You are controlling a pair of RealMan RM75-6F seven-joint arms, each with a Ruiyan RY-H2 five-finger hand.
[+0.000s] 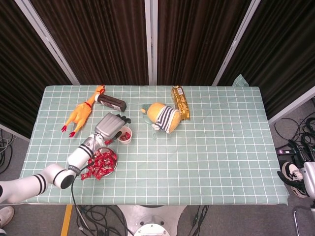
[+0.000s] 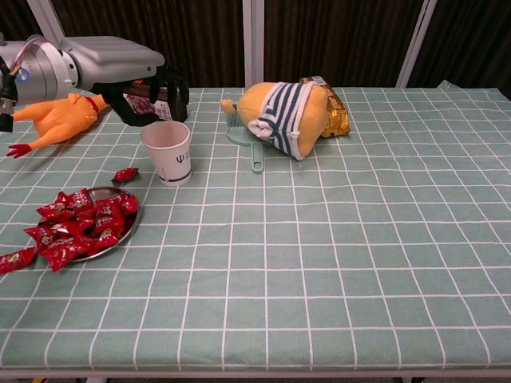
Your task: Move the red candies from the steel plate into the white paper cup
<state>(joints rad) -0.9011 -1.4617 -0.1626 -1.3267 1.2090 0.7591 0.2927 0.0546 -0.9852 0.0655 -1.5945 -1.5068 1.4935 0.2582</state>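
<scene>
Hovering above the white paper cup [image 2: 167,151] with fingers [image 2: 170,89] spread and empty, the left hand [image 2: 148,96] must next descend to the red wrapped candies [image 2: 76,226] on the round steel plate [image 2: 132,227], near-left on the counter.

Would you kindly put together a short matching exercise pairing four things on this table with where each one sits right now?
Things:
1. white paper cup
2. steel plate
3. rubber chicken
4. loose red candy

Places:
A. on the cloth between cup and plate
B. under the left hand
C. far left, near the back edge
D. front left, heaped with red candies

Pairs: 1-B, 2-D, 3-C, 4-A
</scene>
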